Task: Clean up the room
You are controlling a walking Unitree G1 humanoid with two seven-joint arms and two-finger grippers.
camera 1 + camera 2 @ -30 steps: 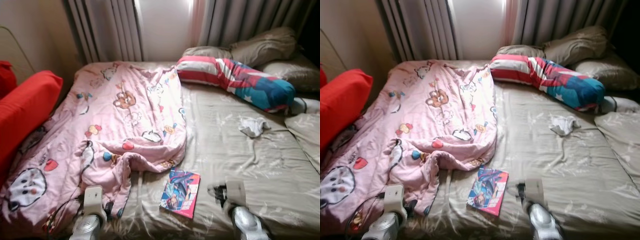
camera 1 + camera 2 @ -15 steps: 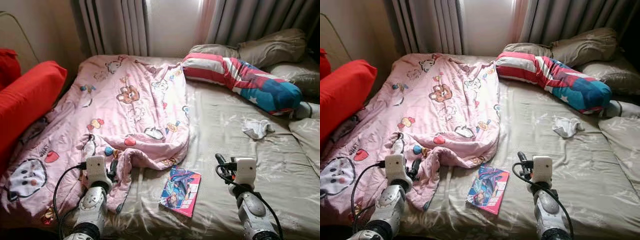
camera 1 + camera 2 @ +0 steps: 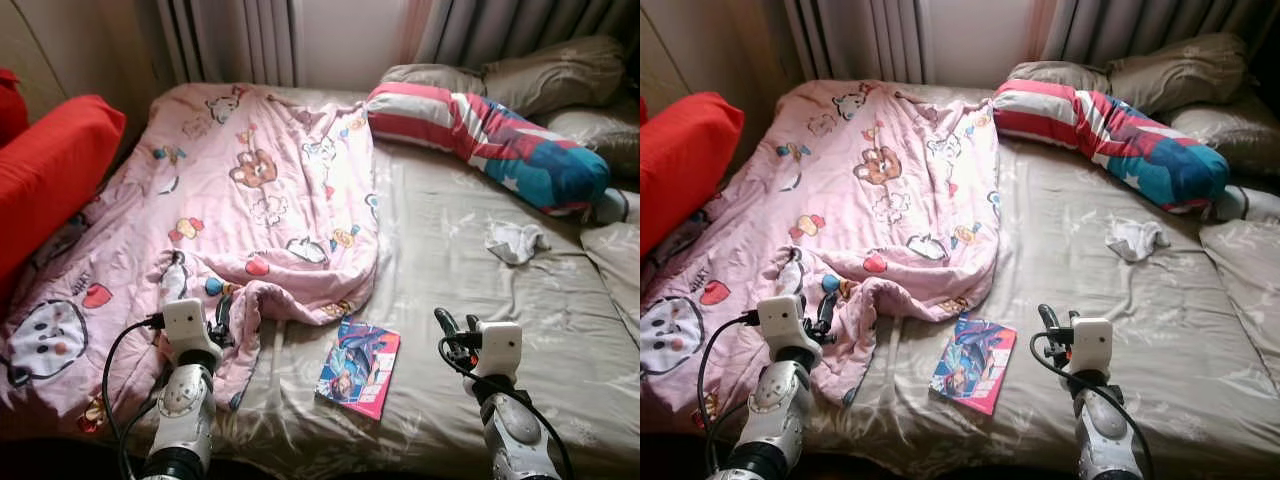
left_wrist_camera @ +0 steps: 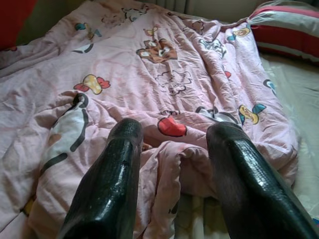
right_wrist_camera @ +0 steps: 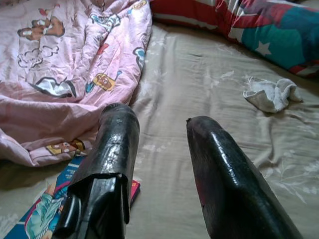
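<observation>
A pink cartoon blanket [image 3: 260, 190] lies crumpled over the left half of a bed with a beige sheet [image 3: 460, 280]. A colourful book [image 3: 359, 368] rests on the sheet near the front edge, just right of the blanket's folded corner. A small white sock [image 3: 516, 241] lies on the right side. My left gripper [image 4: 174, 134] is open, high over the blanket's front fold. My right gripper [image 5: 162, 119] is open above the bare sheet, right of the book, holding nothing.
A striped red, white and blue bolster [image 3: 490, 145] lies across the head of the bed, with beige pillows [image 3: 550, 80] behind it and at the far right. Red cushions [image 3: 50, 170] stand at the left edge. Grey curtains [image 3: 240, 40] hang behind.
Both arms have risen from the bottom edge and reached forward over the bed. The camera has shifted a little; the bedding, book and sock lie as before.
</observation>
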